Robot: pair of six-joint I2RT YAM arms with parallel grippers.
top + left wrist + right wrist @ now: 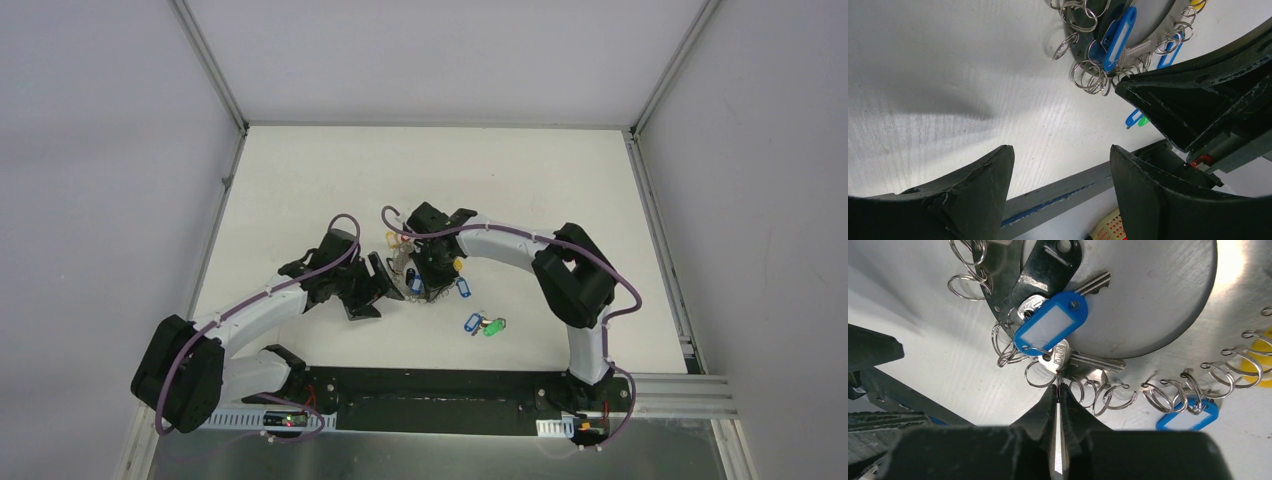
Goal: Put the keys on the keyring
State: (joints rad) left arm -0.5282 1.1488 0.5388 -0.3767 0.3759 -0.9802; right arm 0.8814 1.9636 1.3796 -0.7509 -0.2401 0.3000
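The right gripper [1058, 390] is over the keyring [1168, 315], near the middle of the white table [300, 180]. Its two fingers [1040, 410] are pressed together with no gap between them. Their tips meet just under the head of a silver key [1068, 360] that hangs on the keyring, right at a thin wire loop. It is not clear whether that loop is pinched between them.

A blue tag [1050, 325] lies across the silver key. The rim of the keyring is strung with many small wire loops. A second blue tag [1188, 417] and a yellow tag [1260, 352] hang further along it.

The left gripper [1060, 167] is just to the left of the keyring. Its fingers [975, 192] are spread wide with only bare table between them, and they touch nothing. In the left wrist view the near edge of the keyring shows at the top, with its cluster of loops.

The keys [483, 324] lie loose on the table, apart from the keyring, on the side nearer the arm bases and a little to the right. The blue-tagged one lies on the left and the green-tagged one on the right, touching or nearly so. Neither gripper is on them.
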